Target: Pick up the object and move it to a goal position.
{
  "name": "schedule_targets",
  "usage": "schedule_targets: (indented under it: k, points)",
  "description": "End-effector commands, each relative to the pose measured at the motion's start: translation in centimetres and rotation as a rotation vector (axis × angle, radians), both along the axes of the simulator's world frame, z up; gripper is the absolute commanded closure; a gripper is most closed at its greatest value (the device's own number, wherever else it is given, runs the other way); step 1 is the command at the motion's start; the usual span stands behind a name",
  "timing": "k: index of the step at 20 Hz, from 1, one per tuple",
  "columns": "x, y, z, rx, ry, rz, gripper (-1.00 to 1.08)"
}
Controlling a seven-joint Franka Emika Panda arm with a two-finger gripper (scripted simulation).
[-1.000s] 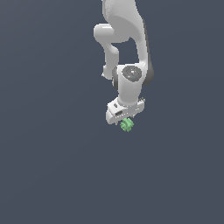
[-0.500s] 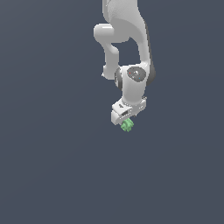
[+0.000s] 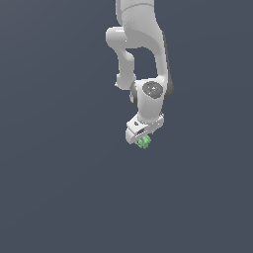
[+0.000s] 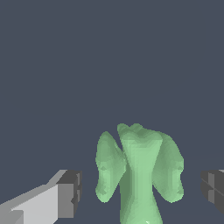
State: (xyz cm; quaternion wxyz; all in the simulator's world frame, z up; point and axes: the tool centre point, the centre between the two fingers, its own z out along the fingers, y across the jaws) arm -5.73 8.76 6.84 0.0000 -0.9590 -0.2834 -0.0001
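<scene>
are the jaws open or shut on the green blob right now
Open. In the wrist view the green blob sits between the gripper fingers, with a gap showing on each side.

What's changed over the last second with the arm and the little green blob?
The gripper has turned at the wrist above the green blob and shifted slightly toward the exterior view's right. Its fingers stand apart on either side, not touching it. The blob itself has stayed put.

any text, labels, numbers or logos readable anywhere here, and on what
None: no words, numbers or logos can be read in either view.
The white arm is plain.
The tool carries no marking.
The light-green knobbly object has a bare surface.
The dark grey background is blank.
</scene>
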Motion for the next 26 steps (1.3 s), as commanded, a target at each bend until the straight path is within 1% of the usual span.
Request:
schedule_targets:
  k: [1,8,9,21,26]
  points:
    - [-0.1,0.0,-1.2,0.000,0.000,0.002,-0.92]
    - [0.0,0.0,-2.7,0.000,0.000,0.003,-0.92]
    - [0.0,0.0,-2.7,0.000,0.000,0.003,1.08]
    - [0.0,0.0,-2.5,-0.001,0.000,0.002,1.08]
    - [0.4,0.0,-1.2,-0.001,0.000,0.002,1.08]
